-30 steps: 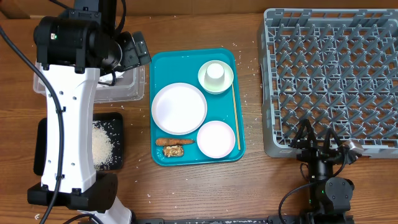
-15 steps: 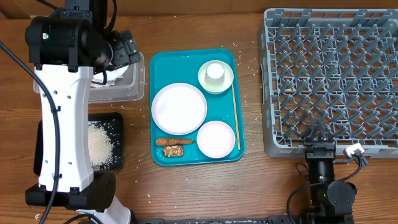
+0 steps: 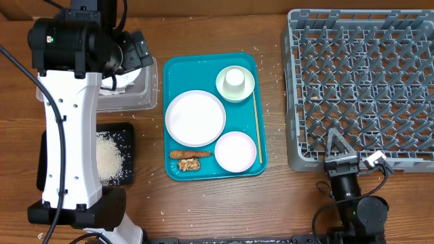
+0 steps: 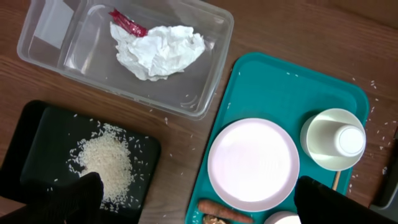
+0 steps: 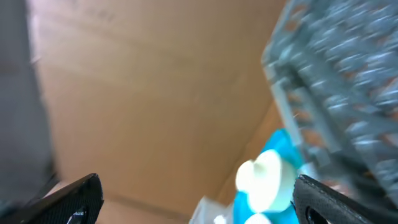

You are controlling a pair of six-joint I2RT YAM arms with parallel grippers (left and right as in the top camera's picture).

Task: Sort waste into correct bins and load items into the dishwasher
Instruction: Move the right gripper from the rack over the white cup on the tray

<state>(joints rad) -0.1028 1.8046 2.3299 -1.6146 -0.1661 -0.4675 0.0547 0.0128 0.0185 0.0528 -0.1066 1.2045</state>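
Observation:
A crumpled white napkin (image 4: 158, 50) and a red wrapper (image 4: 127, 22) lie in the clear tub (image 4: 211, 81). Loose rice (image 4: 102, 162) lies in the black tray (image 4: 37, 124). The teal tray (image 3: 178, 74) holds a flat plate (image 3: 195, 118), a cup (image 3: 234, 78) upside down in a bowl (image 3: 224, 89), a second bowl (image 3: 235, 150), a carrot stick (image 3: 183, 154) and a brown chunk (image 3: 190, 165). My left gripper (image 4: 202, 202) hangs open high above the tub and trays, holding nothing. The right gripper (image 3: 349, 152) stands open and empty at the front edge of the grey rack (image 3: 363, 74).
A thin wooden stick (image 3: 256, 129) lies along the teal tray's right side. Stray rice grains dot the table round the trays. The left arm's white body (image 3: 71, 129) covers part of the tub and black tray from above. The right wrist view is blurred.
The left arm has shifted a little to the left over the tub. The right gripper has turned at the rack's front edge, still open.

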